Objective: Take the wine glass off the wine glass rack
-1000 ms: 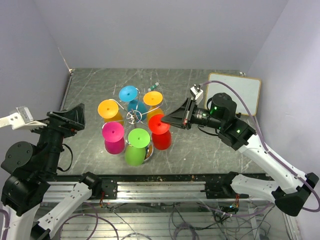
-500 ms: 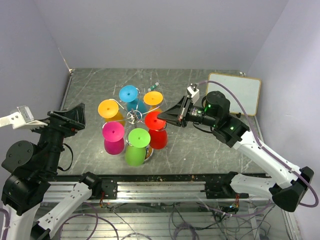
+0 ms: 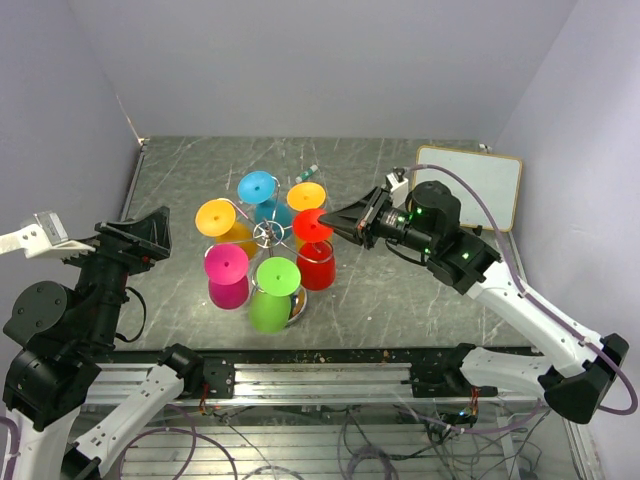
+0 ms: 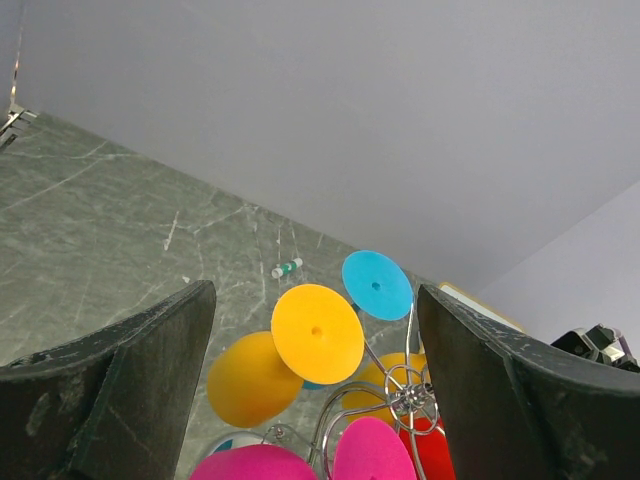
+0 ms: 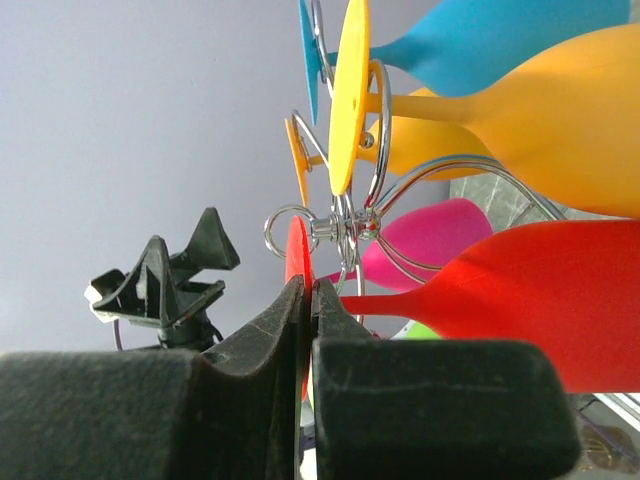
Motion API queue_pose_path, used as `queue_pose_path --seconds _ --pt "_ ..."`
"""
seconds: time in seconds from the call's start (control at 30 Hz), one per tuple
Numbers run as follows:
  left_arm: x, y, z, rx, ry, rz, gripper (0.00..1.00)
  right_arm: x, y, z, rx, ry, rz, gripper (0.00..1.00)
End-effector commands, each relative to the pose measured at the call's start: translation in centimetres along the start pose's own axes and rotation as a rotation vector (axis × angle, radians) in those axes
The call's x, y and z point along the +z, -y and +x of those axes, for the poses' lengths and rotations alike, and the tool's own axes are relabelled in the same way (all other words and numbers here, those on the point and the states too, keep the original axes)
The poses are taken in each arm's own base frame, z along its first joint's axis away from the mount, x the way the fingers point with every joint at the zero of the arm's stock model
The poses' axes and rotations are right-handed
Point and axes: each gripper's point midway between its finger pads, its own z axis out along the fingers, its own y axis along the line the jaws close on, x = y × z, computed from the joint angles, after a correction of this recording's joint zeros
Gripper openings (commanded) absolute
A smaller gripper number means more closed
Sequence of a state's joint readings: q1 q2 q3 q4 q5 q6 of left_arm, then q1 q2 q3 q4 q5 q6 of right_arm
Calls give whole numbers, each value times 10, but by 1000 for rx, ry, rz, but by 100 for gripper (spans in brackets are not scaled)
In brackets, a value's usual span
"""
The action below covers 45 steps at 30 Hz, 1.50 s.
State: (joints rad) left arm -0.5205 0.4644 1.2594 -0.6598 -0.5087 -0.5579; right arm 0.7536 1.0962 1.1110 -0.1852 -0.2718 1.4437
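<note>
The wine glass rack (image 3: 266,233) is a chrome wire stand in the middle of the table, with several coloured wine glasses hanging upside down from its arms. My right gripper (image 3: 328,226) is shut on the flat foot of the red wine glass (image 3: 317,265), which hangs tilted at the rack's right side. In the right wrist view the jaws (image 5: 308,290) pinch the red foot edge-on, close to the rack's hub (image 5: 345,228), and the red bowl (image 5: 520,290) stretches right. My left gripper (image 3: 145,238) stands open, well left of the rack; in its own view the gripper (image 4: 312,300) holds nothing.
Blue (image 3: 257,187), two orange (image 3: 216,217) (image 3: 306,196), pink (image 3: 227,263) and green (image 3: 276,276) glasses hang on the other arms. A whiteboard (image 3: 470,185) lies at the back right. A small marker (image 3: 307,172) lies behind the rack.
My right gripper has carried the red glass's foot left and then toward the back, tilting the glass so its bowl shows below the foot. The left arm has not moved.
</note>
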Motion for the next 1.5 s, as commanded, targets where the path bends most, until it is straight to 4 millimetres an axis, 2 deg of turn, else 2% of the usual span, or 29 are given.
queue_pose_path --seconds 0.0,0.13,0.3,0.53,0.63,0.8,0.83,0.93,1.03,1.17,1.33,1.4,1.47 --pt "-2 -1 -6 -11 16 -7 92 -4 -17 -11 28 60 -19 0" --pt "-3 -1 -6 -12 16 -9 92 -11 -13 -22 36 134 17 0" --pt "-2 0 -5 -14 12 -6 92 -34 -1 -44 64 300 68 0" --pt "0 8 -4 -21 -1 25 92 -82 26 -69 89 518 164 0" --pt "3 20 -4 -25 -18 68 93 -105 26 -86 -2 639 159 0" --pt "7 62 -2 -15 -99 231 94 -129 -13 -92 -432 705 8 0" --pt "7 71 0 -13 -122 268 94 -132 -15 -93 -555 715 9 0" --pt "9 101 9 -16 -202 388 93 -146 -28 -98 -784 770 -4 0" --pt "10 132 22 -29 -293 520 92 -151 -36 -101 -1024 794 15 0" --pt "9 167 42 -74 -407 684 90 -141 -41 -95 -1343 743 30 0" --pt "6 191 50 -144 -487 799 87 -116 -43 -82 -1647 633 -12 0" --pt "8 199 49 -179 -498 821 87 -103 -43 -67 -1795 561 -91 0" --pt "10 206 49 -201 -527 831 86 -93 -43 -49 -2067 490 -188 0"
